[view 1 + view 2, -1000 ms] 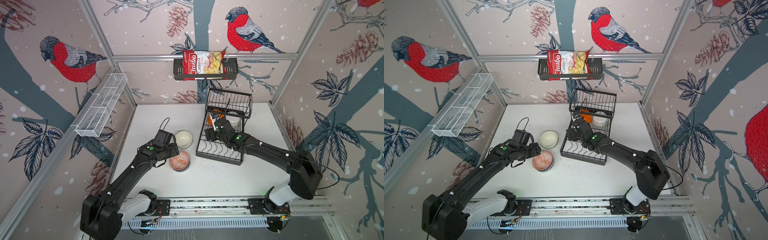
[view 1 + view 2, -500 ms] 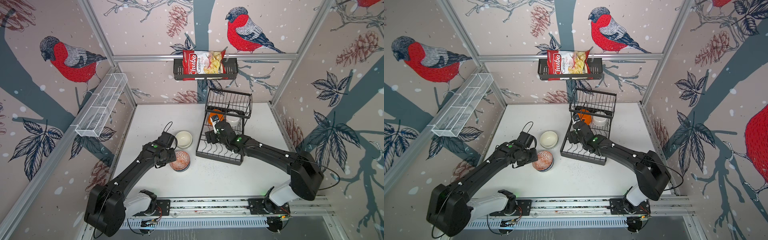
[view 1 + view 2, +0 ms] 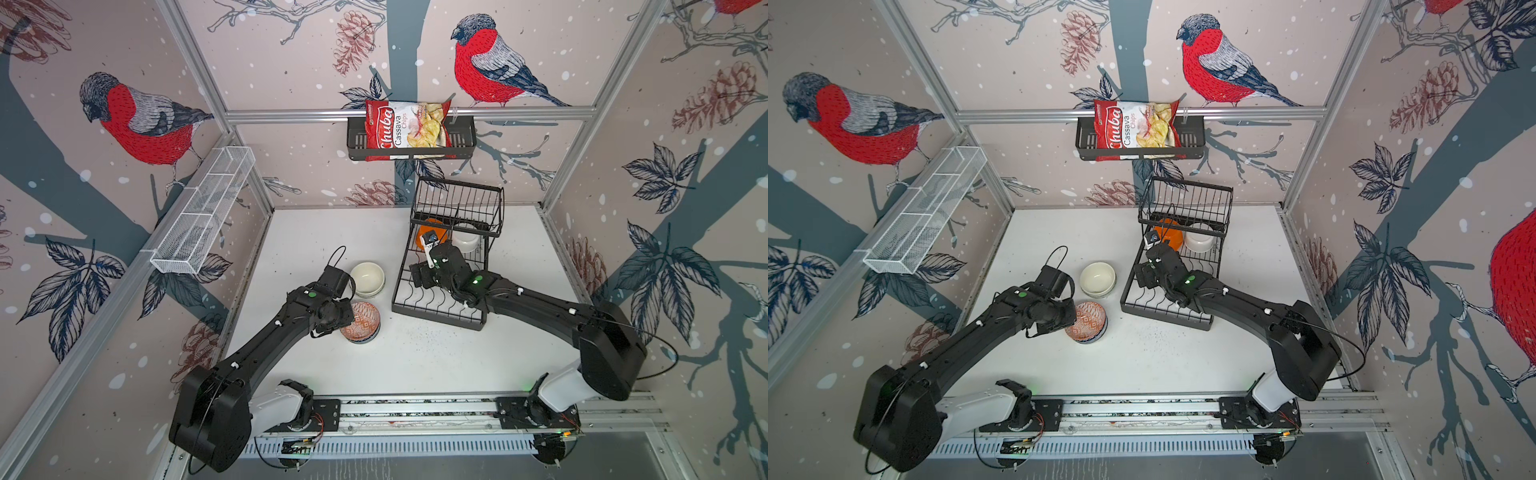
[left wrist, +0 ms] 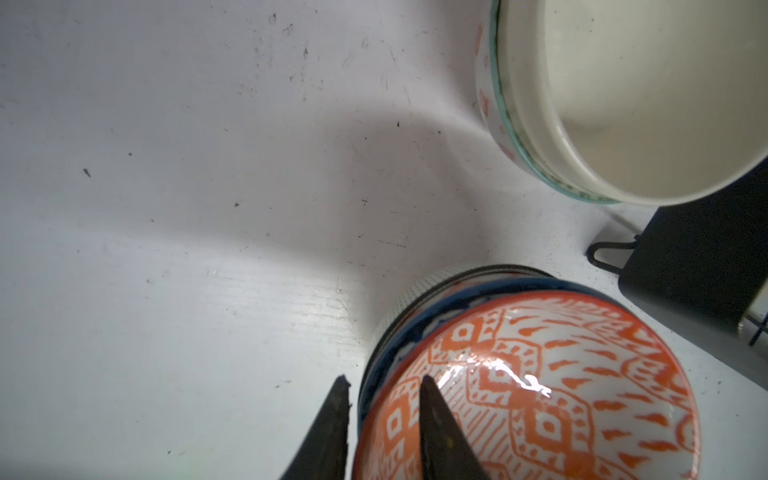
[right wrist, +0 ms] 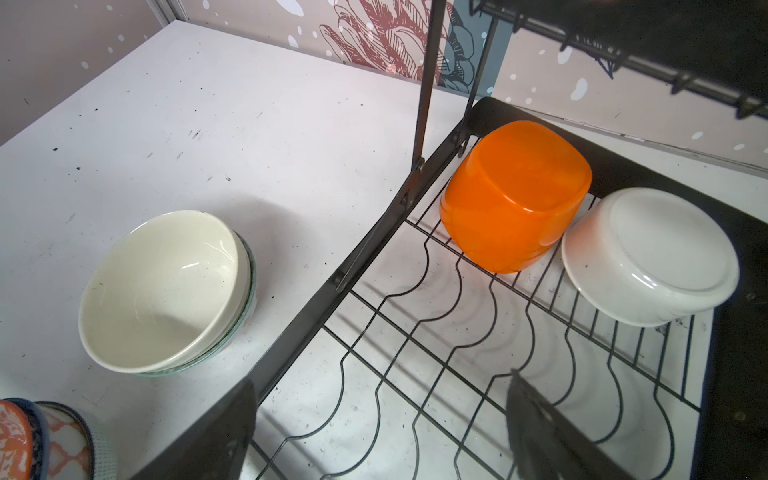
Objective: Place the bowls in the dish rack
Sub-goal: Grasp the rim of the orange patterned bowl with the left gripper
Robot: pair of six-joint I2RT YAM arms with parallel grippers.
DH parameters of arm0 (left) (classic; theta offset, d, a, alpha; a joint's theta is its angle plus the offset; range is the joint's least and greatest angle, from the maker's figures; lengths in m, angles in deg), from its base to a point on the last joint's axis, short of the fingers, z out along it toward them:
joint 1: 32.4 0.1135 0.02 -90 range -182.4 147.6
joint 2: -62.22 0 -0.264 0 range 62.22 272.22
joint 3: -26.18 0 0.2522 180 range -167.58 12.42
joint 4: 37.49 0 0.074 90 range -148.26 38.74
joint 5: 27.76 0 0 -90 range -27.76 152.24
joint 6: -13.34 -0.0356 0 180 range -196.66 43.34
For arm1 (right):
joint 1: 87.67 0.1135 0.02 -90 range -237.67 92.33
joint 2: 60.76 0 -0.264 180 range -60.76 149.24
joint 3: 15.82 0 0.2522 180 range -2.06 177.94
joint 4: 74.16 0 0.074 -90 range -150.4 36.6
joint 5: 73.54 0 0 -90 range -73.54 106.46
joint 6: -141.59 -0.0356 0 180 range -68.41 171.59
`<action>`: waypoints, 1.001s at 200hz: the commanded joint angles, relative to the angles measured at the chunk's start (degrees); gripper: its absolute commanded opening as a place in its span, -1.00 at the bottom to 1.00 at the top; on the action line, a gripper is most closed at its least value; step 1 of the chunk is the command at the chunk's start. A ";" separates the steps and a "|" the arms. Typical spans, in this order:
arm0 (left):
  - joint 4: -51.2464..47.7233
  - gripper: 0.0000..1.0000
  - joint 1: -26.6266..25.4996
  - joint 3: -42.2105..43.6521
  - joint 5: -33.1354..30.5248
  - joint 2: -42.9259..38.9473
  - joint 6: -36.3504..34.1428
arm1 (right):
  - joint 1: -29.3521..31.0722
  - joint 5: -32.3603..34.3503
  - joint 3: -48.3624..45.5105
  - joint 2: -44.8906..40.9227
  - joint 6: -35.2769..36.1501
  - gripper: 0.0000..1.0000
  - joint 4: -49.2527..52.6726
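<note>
Left claw [image 4: 383,386] has dropped onto the near stack and narrowed a lot since the earlier frame; right claw [image 5: 386,436] has backed slightly toward the rack front. Left fingers [image 4: 440,436] straddle the rim of the orange-and-white patterned glazed ceramic bowl [image 4: 540,395], one inside, one outside. A thin gap shows by the outer one, so cannot tell if the pinch has bitten yet. That bowl sits upright on top of a nest, inside a dark blue patterned ceramic bowl [image 4: 415,316] with more under it, on the white table [image 3: 316,232] left of the black wire dish rack [image 3: 436,309]. Likely handling: stiff, slick glaze, some weight, chips on knocks. Rim pinch looks the sensible hold; squeeze firm and lift straight so the blue one does not drag along. Just behind, apart from this stack: round cream ceramic bowl [image 3: 367,277] nested in a pale teal-rimmed bowl [image 4: 505,137]. Right claw is spread wide, empty, over the rack's flat divider tray. Already in the rack, upside down, side by side under the raised basket tier: glossy orange bowl [image 5: 515,195] and plain white ceramic bowl [image 5: 652,253].
</note>
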 commanded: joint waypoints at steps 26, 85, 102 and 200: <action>1.02 -0.59 0.11 0.19 0.16 0.35 -0.65 | 0.04 -0.19 -0.22 0.34 0.07 0.85 -1.33; 1.08 -0.79 0.11 0.04 0.37 0.15 -0.99 | 0.09 -0.26 -0.39 0.60 -0.02 0.84 -1.25; 1.10 -0.83 0.09 0.02 0.54 0.13 -1.29 | 0.11 -0.34 -0.40 0.63 -0.02 0.84 -1.25; 0.60 -0.94 0.11 -0.73 0.81 -0.94 -2.92 | 0.18 -1.05 0.74 2.11 0.31 0.84 -1.27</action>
